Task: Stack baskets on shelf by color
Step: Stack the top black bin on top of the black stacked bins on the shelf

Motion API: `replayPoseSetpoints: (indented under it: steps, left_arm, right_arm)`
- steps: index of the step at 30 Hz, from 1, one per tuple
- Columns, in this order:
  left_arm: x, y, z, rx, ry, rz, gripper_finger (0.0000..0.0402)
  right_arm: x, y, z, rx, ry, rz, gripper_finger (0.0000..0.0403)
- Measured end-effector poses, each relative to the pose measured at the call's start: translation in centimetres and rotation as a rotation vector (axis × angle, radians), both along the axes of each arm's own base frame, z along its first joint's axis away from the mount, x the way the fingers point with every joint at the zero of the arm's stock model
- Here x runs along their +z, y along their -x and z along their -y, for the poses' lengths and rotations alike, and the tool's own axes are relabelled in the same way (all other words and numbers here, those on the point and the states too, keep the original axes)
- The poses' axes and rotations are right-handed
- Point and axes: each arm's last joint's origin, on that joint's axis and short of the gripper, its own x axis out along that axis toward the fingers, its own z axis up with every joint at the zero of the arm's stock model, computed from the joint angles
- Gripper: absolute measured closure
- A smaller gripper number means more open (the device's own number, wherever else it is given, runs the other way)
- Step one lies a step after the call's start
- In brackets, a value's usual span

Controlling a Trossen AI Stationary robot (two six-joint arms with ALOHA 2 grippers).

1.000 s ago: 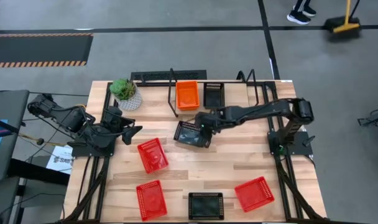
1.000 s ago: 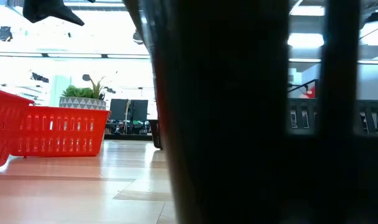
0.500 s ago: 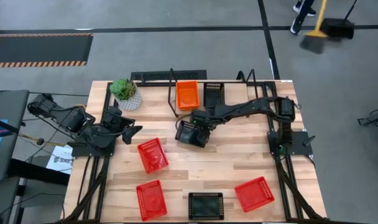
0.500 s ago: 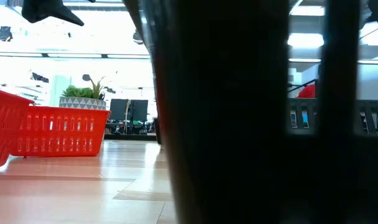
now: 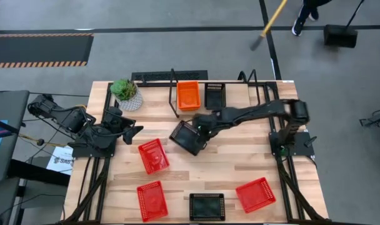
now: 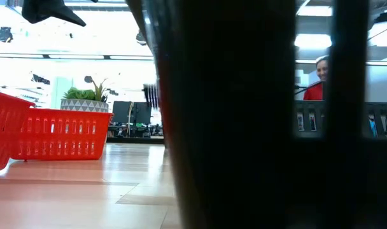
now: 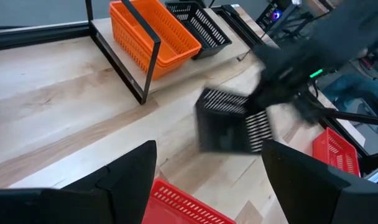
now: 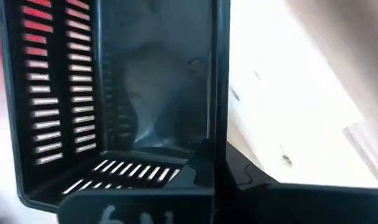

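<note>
The right gripper [image 5: 201, 129] is clamped on the rim of a black basket [image 5: 188, 137], which now sits higher and more turned over the middle of the table [image 5: 240, 159] than half a second ago, tilted, just in front of the shelf [image 5: 252, 94] holding an orange basket [image 5: 189, 94] and another black basket [image 5: 214, 94]. The left gripper [image 5: 129, 128], fingers spread and empty, waits unmoved near the plant pot [image 5: 127, 94]. In the low view a dark shape blocks most of the picture, leaving a red basket [image 6: 63, 133], the plant pot and parts of the room visible.
</note>
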Motion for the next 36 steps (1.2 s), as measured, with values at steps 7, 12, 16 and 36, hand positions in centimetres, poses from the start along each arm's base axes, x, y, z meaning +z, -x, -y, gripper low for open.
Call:
replayPoseSetpoints:
  steps: [7,12,16,36]
  left_arm:
    - [0.0,0.0,0.0,0.003,0.0,0.002,0.0123]
    - [0.0,0.0,0.0,0.012,-0.008,0.007,0.0123]
    - [0.0,0.0,0.0,0.012,-0.008,0.007,0.0123]
    - [0.0,0.0,-0.1,0.017,-0.009,0.01,0.0123]
  right_arm:
    - [9.1,5.1,3.5,-0.372,0.067,0.215,0.0396]
    - [11.0,9.0,8.1,-0.701,0.153,0.214,0.0393]
    - [10.3,10.2,10.7,-0.792,0.167,0.137,0.0398]
    - [3.8,8.4,14.3,-0.877,0.01,-0.047,0.0376]
